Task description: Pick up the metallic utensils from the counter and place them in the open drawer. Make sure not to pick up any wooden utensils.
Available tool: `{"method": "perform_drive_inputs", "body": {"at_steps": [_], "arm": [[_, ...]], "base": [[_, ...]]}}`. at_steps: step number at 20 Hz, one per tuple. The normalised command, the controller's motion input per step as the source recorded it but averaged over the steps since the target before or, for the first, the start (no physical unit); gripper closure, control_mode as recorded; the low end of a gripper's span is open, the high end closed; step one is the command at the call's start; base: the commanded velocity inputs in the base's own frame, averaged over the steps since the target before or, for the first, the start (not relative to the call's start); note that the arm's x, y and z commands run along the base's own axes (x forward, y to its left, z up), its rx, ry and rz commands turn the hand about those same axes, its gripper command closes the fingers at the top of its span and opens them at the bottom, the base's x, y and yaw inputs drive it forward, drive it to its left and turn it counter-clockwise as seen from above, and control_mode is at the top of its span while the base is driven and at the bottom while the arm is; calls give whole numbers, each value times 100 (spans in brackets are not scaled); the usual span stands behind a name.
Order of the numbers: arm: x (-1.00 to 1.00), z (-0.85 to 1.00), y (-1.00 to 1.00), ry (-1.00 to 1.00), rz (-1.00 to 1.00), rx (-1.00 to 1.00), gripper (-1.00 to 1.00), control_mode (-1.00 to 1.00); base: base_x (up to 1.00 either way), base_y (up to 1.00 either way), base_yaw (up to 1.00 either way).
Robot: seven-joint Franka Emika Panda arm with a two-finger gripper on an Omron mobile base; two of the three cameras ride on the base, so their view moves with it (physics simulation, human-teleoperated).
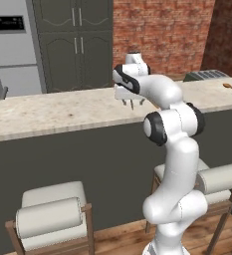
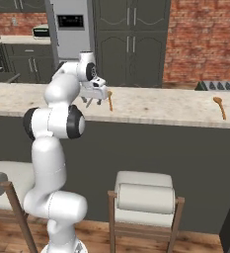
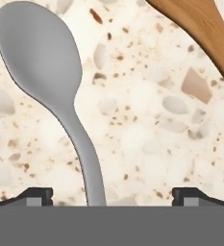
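Gripper (image 3: 111, 194) jaws wide apart, straddling grey metal spoon's (image 3: 51, 86) slim handle on speckled beige counter (image 3: 147, 129). Risk: orange-brown wooden spoon (image 3: 200, 29) near; off-centre closing could slip off handle.

metal spoon (image 3: 46, 81) on counter (image 3: 147, 129), beside wooden spoon (image 3: 200, 29)

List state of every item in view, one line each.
claw: open, straddling the metal spoon's handle, not gripping
metal spoon: flat on the counter, bowl up
near wooden spoon: flat on counter, untouched
far wooden spoon: flat on counter, apart from the arm
counter: holds all three spoons
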Motion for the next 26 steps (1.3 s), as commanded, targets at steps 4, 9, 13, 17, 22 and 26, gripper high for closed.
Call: {"method": "perform_drive_inputs", "body": {"at_steps": [4, 9, 13, 17, 22, 26], "arm": [[16, 0, 10, 1, 0, 0, -100, -100], [5, -25, 4, 3, 0, -1, -100, -100], [0, -62, 0, 1, 0, -5, -100, -100], [0, -29, 0, 2, 0, -1, -100, -100], [0, -14, 0, 4, 0, 0, -100, -100], [0, -25, 0, 9, 0, 2, 100, -100]], "base": [[0, 0, 0], [0, 0, 0], [0, 0, 0], [0, 0, 0], [0, 0, 0], [0, 0, 0]]}}
